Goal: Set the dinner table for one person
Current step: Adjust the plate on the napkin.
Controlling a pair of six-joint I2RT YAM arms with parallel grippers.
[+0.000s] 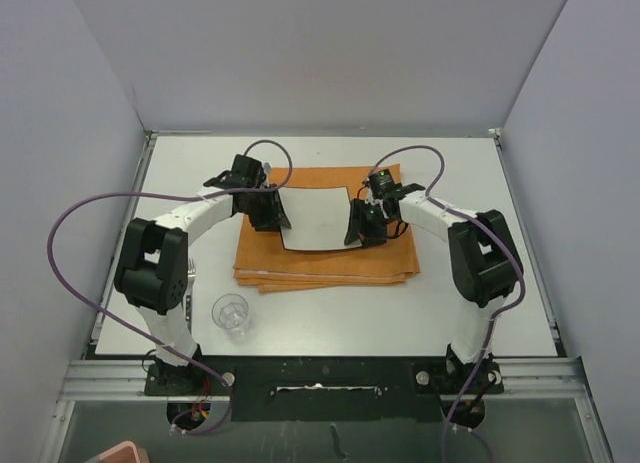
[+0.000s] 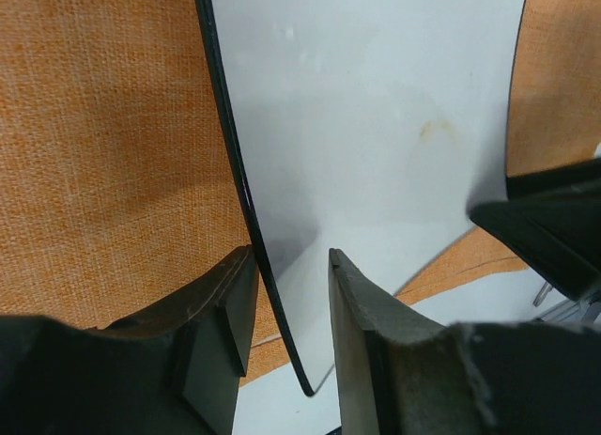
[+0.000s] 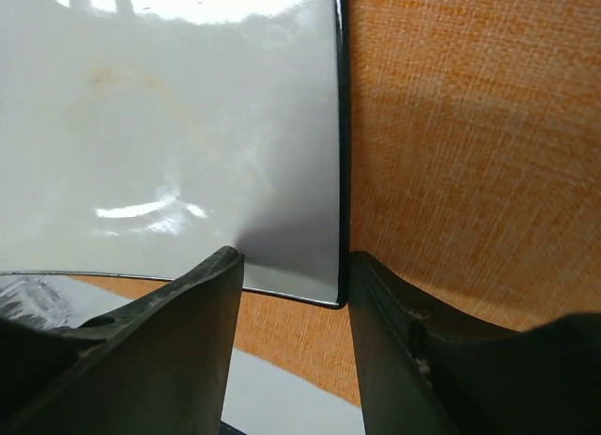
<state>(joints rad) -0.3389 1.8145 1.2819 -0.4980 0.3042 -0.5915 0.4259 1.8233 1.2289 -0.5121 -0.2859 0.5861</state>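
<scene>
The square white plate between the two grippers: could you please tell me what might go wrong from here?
1. The left gripper and right gripper each straddle just one thin edge of the square white plate; a firm clamp is not evident, so it may slip or tilt.
2. Dragging it could bunch the folded orange mat beneath.
3. The clear glass stands near the left arm's elbow and might get knocked.

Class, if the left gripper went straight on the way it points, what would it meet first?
Likely the white plate, whose edge runs between the fingers of the left gripper; depth unclear.
</scene>
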